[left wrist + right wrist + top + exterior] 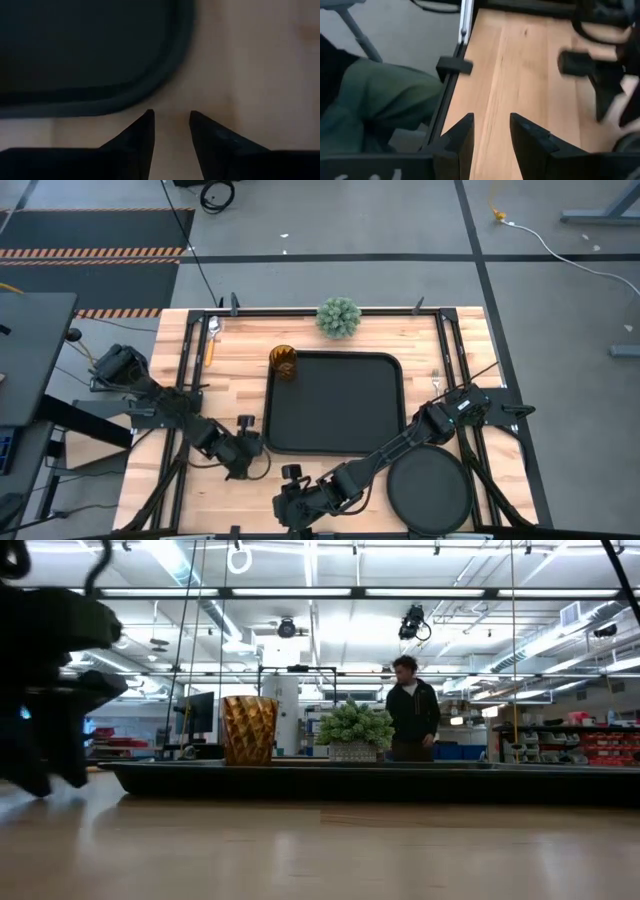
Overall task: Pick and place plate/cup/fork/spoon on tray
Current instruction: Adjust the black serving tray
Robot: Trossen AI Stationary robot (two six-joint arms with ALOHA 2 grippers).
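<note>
The black tray (335,405) lies mid-table. The amber cup (283,363) stands upright in its far left corner and also shows in the low view (249,729). The round black plate (430,488) lies flat on the table, near right of the tray. The spoon (212,335) lies at the far left. The fork (436,378) lies right of the tray, partly hidden by my right arm. My left gripper (170,117) is open and empty by the tray's near left corner (150,85). My right gripper (491,120) is open and empty over bare wood near the front edge.
A small potted plant (339,317) stands at the far edge behind the tray. Black frame rails (185,370) run along both table sides. A person (412,710) stands in the room behind, and a person's green trouser leg (380,100) shows beside the table.
</note>
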